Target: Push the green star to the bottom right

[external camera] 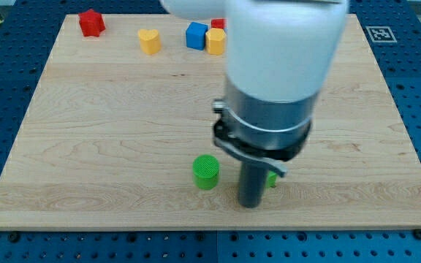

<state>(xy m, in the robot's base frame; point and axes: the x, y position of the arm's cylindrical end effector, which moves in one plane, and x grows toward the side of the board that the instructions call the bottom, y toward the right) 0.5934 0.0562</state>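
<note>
The green star [272, 179] sits low on the table [108, 146], mostly hidden behind our rod — my tip [250, 204] just to its left, seemingly placed to shove it rightward. No jaws exist — nothing is held. The green cylinder [205, 172] stands left.

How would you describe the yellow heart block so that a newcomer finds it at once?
Start at the wooden board's far edge, at the view's top, where several blocks sit in a row. The yellow heart block stands alone between the red star on its left and the blue cube on its right. Its notched top distinguishes it from the other yellow block, which touches the blue cube.
</note>
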